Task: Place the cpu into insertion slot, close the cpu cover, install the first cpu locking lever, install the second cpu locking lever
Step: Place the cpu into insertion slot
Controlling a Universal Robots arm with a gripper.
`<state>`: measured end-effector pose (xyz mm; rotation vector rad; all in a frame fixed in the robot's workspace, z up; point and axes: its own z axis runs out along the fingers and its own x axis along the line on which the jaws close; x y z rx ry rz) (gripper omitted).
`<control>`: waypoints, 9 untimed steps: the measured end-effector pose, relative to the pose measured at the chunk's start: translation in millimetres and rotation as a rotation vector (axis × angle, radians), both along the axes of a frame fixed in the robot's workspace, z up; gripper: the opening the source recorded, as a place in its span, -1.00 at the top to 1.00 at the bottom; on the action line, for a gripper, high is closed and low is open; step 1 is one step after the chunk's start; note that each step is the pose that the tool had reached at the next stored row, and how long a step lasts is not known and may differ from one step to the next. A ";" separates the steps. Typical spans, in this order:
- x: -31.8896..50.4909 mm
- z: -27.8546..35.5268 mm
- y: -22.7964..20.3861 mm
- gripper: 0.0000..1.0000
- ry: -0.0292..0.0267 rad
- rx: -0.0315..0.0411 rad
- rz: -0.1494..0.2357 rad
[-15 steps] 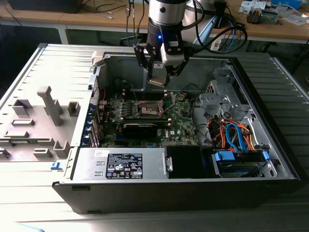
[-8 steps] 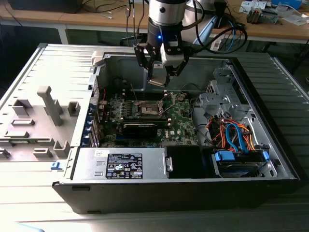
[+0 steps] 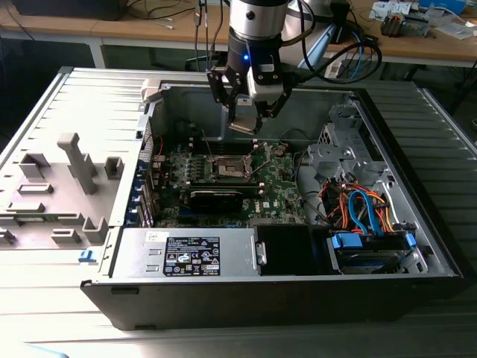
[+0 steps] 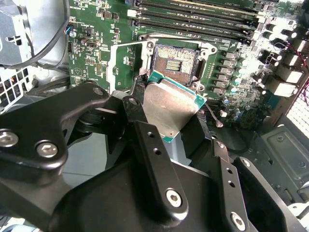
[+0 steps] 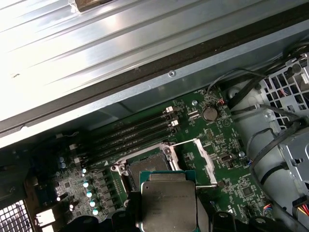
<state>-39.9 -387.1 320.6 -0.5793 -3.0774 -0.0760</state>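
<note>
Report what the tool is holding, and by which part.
The tool holds the cpu, clamped by two opposite edges, metal top exposed, clear of the insertion slot.

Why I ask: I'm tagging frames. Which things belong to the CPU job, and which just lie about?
Job: gripper holding the cpu; empty insertion slot; open cpu cover.
Lying about: memory slots, power supply, blue and orange cables, long black block.

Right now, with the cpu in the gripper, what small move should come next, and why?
Probably a slow descent toward the insertion slot, checking alignment on the way. The gripper holds the cpu clear above the bare slot, and the cpu cover stands flipped open beside it.
</note>
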 end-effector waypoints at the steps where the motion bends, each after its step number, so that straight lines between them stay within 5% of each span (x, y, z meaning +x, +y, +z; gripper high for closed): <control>1: 0.0 0.0 0.0 -0.09 0.0000 0.0000 -0.002; 9: 0.0 -0.4 0.0 -0.09 -0.0001 0.0000 -0.017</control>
